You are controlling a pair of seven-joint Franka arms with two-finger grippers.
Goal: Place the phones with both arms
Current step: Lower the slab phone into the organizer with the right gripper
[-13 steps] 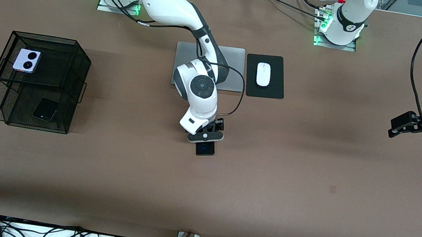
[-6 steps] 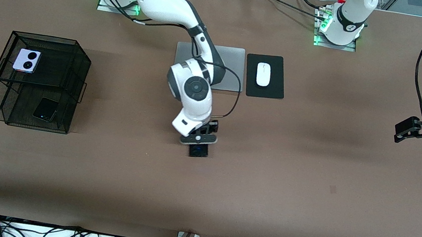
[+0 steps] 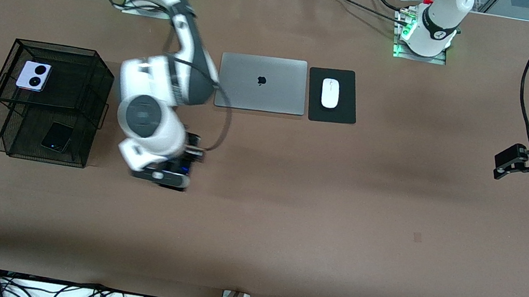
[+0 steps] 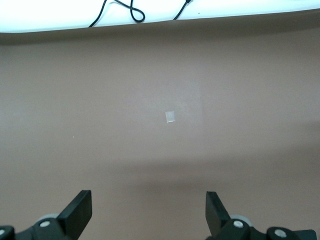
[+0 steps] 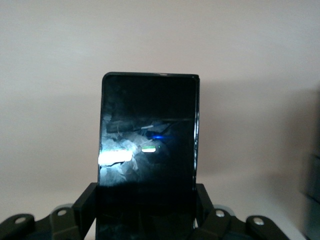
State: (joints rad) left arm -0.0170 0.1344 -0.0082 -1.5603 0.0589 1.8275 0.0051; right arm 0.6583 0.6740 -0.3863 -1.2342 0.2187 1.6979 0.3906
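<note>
Front view, centre-left of the frame: the right gripper [image 3: 171, 176] hangs over bare tabletop [image 3: 317, 219] between the black mesh rack [image 3: 94, 91] and the grey laptop [image 3: 262, 83]. Its jaws are closed on the long black slab [image 5: 148, 155]; in the right wrist view the slab stands out from between the two fingers [image 5: 85, 202], its glossy face toward the camera, its lower edges pinched at both sides. In the front view only a dark sliver of it shows under the gripper.

Left edge of the frame: the small squarish white-lilac phone [image 3: 33, 76] lies on the rack's upper tier, and the small squarish black phone [image 3: 57, 137] lies on the lower tier, lower in the frame.

Upper centre: a white mouse [image 3: 330, 93] rests on a black pad [image 3: 332, 96] beside the laptop.

Right edge: the left gripper [image 3: 503, 166] waits above the tabletop at the left arm's end, jaws spread wide and holding nothing, well apart from every phone; its wrist view shows only a small pale mark [image 4: 170, 116] on the surface.
</note>
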